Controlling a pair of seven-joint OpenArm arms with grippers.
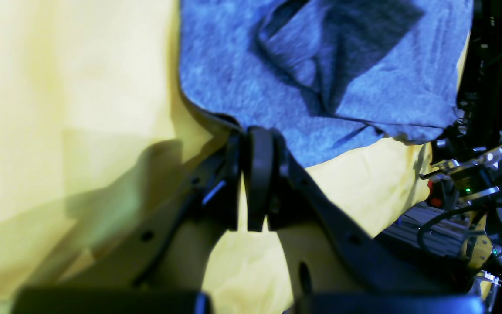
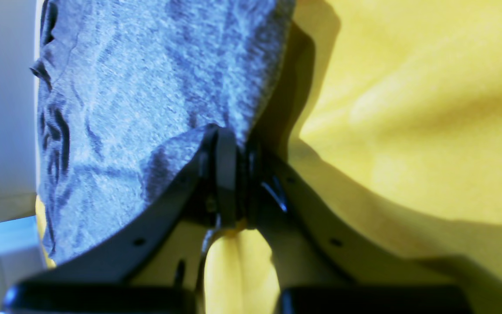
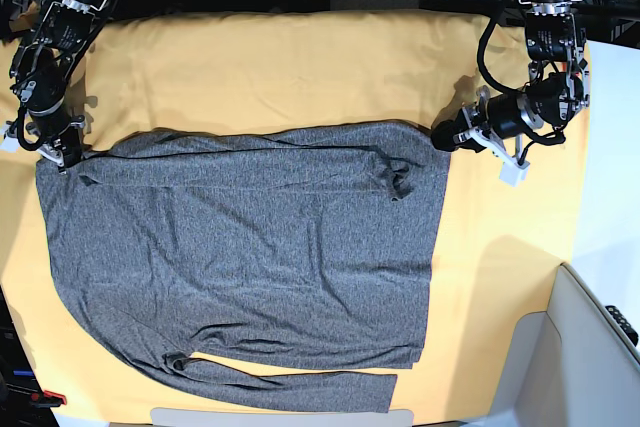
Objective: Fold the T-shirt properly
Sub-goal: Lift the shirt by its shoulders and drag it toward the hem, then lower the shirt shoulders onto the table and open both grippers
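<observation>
1. The shirt (image 3: 250,247) lies spread flat on the yellow cloth (image 3: 300,67) that covers the counter, filling the middle and near part of the base view, with one sleeve stretched along its near edge.
2. The left hand (image 3: 442,134) sits at the shirt's far corner on the right of the base view, low against the cloth, its arm coming down from the top right.
3. In the left wrist view the left hand (image 1: 251,133) has its fingers (image 1: 259,174) pressed together, and the grey edge of the shirt (image 1: 320,78) runs right into the tips; it looks pinched there, with the rest of the fabric spreading away beyond them.
4. A loose fold of grey shows just past that grip, and yellow cloth (image 1: 59,109) lies to either side.
5. The right hand (image 3: 55,152) is at the opposite far corner, on the left of the base view, touching the shirt's edge.
6. In the right wrist view the right hand (image 2: 227,131) is also pressed together, pinching a grey corner of the shirt (image 2: 146,87); the fabric drapes away from the tips and over one finger (image 2: 159,209).
7. The yellow cloth (image 2: 408,109) fills the other side of that view.
</observation>
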